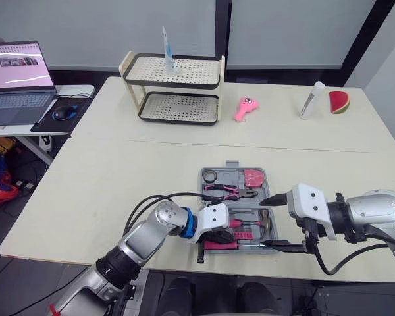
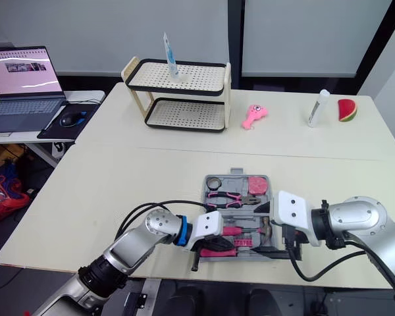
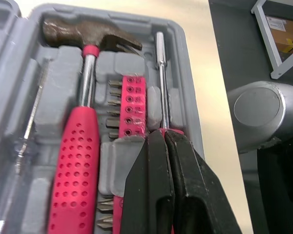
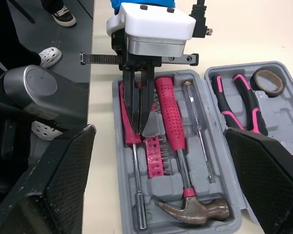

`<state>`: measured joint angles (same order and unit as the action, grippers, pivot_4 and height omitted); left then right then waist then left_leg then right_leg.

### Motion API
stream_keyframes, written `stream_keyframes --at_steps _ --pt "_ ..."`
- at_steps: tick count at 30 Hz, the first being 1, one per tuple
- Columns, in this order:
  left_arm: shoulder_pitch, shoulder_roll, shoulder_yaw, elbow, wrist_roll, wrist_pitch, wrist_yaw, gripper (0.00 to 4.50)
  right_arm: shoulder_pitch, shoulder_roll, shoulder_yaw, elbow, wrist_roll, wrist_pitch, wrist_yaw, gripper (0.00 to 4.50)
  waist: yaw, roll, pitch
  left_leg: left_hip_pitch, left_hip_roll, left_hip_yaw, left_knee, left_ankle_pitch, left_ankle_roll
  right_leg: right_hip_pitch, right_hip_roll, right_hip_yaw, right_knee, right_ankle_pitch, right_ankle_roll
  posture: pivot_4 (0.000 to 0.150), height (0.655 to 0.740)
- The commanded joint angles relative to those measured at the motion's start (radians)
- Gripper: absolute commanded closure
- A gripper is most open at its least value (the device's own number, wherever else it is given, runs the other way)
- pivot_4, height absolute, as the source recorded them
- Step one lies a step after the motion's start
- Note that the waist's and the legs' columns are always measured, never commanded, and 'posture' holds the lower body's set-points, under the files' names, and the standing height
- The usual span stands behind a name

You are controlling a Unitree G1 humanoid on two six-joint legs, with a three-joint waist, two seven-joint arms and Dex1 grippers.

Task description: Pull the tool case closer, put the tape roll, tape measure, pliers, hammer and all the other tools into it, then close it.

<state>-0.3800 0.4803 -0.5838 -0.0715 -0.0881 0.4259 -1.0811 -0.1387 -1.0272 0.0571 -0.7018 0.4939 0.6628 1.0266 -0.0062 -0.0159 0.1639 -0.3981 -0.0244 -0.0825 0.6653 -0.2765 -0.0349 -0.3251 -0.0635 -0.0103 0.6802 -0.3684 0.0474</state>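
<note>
Inside tool case (image 4: 161, 190), hammer (image 4: 178, 161) and pliers (image 4: 237, 97)

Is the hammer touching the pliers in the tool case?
Apart. The right wrist view shows the hammer and pliers in separate halves, with a thin screwdriver between.

The tool case (image 3: 56, 78) is plain grey. The hammer (image 3: 80, 156) has a pink-red grip dotted with rows of small holes, a shiny steel neck and a dull brown head. The pliers (image 4: 237, 100) are black with pink along the handles, and the tape roll (image 4: 266, 80) is black. The round pink piece could be the tape measure (image 1: 253, 176). The worktop (image 1: 118, 178) is pale cream. The left gripper (image 3: 161, 134) has black fingers.
</note>
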Motion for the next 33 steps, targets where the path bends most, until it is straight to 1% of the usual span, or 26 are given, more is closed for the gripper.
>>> stream_keyframes --at_steps 1,4,8,11,17,18,20,22,23,24,26,33 --pt "0.001 -0.012 -0.022 0.007 0.024 -0.007 -0.002 4.49 -0.002 -0.005 -0.029 -0.022 0.004 -0.017 0.001 0.00 0.001 0.000 0.000 0.000 0.000 0.000 0.000 0.000 0.000 0.000 0.000 0.000 0.000 0.000 0.000 0.150 0.7400" --pt "0.002 -0.010 -0.031 0.021 0.043 -0.003 -0.008 4.49 -0.003 -0.005 -0.025 -0.013 -0.001 -0.023 0.002 0.00 0.001 0.000 0.000 0.000 0.000 0.000 0.000 0.000 0.000 0.000 0.000 0.000 0.000 0.000 0.000 0.150 0.7400" --pt "0.018 -0.008 0.002 0.002 0.010 -0.030 -0.024 4.49 -0.019 0.007 -0.015 0.024 -0.011 -0.036 0.001 0.00 0.001 0.000 0.000 0.001 0.000 0.000 0.000 0.000 0.000 0.001 0.000 0.000 0.000 0.000 0.000 0.150 0.7400" --pt "0.039 0.042 0.052 -0.056 -0.027 -0.027 -0.052 4.49 -0.021 0.001 -0.003 0.068 -0.044 -0.067 0.010 0.00 -0.001 0.000 0.000 0.001 0.000 0.000 0.000 0.000 0.000 0.001 0.000 0.000 0.000 0.000 0.000 0.150 0.7400" --pt "0.084 0.177 0.224 -0.194 -0.141 -0.001 -0.092 4.49 -0.041 0.033 0.021 0.228 -0.137 -0.161 0.004 0.00 -0.001 0.000 0.000 0.001 0.000 -0.001 0.000 0.000 0.000 0.001 0.000 0.000 0.000 0.000 0.000 0.150 0.7400" --pt "0.083 0.223 0.271 -0.189 -0.151 -0.002 -0.105 4.50 -0.053 0.030 0.042 0.304 -0.200 -0.214 -0.006 0.18 -0.001 0.000 0.000 0.001 0.000 -0.001 0.000 0.000 0.000 0.001 0.000 0.001 0.000 0.000 0.000 0.150 0.7400" --pt "0.076 0.294 0.337 -0.119 -0.132 -0.044 -0.107 4.50 -0.093 0.029 0.092 0.430 -0.301 -0.288 -0.013 0.64 -0.003 0.000 0.000 0.001 0.000 0.000 0.000 0.000 0.000 0.001 0.000 0.000 0.000 0.000 0.000 0.150 0.7400" --pt "0.066 0.325 0.360 -0.040 -0.110 -0.086 -0.100 4.50 -0.136 0.045 0.133 0.522 -0.367 -0.331 -0.021 1.28 -0.005 0.001 0.000 0.003 0.000 0.001 -0.001 0.000 0.000 0.000 0.000 0.000 0.000 0.000 0.000 0.150 0.7400" --pt "0.055 0.328 0.357 0.005 -0.087 -0.118 -0.091 4.50 -0.157 0.053 0.158 0.569 -0.405 -0.360 -0.021 1.67 -0.007 0.001 0.000 0.004 0.000 0.002 -0.001 0.000 0.000 0.000 0.000 0.000 0.000 0.000 0.000 0.150 0.7400" --pt "0.044 0.325 0.352 0.038 -0.066 -0.142 -0.082 4.50 -0.175 0.062 0.178 0.612 -0.436 -0.386 -0.019 1.94 -0.010 0.001 0.000 0.003 0.000 0.002 -0.001 0.000 0.000 0.000 0.000 0.000 0.000 0.000 0.000 0.150 0.7400" --pt "0.012 0.297 0.343 0.103 -0.032 -0.165 -0.049 4.50 -0.203 0.084 0.212 0.684 -0.483 -0.424 -0.014 2.33 -0.010 0.001 0.000 0.002 0.000 0.002 -0.001 0.000 0.000 -0.001 0.000 0.000 0.000 0.000 0.000 0.150 0.7400" --pt "-0.067 0.168 0.275 0.250 0.076 -0.182 0.033 4.50 -0.248 0.124 0.268 0.799 -0.581 -0.501 0.014 3.47 -0.013 0.001 0.000 0.000 0.000 0.003 0.000 0.000 -0.001 -0.003 -0.001 -0.001 0.001 0.000 0.000 0.150 0.7400"
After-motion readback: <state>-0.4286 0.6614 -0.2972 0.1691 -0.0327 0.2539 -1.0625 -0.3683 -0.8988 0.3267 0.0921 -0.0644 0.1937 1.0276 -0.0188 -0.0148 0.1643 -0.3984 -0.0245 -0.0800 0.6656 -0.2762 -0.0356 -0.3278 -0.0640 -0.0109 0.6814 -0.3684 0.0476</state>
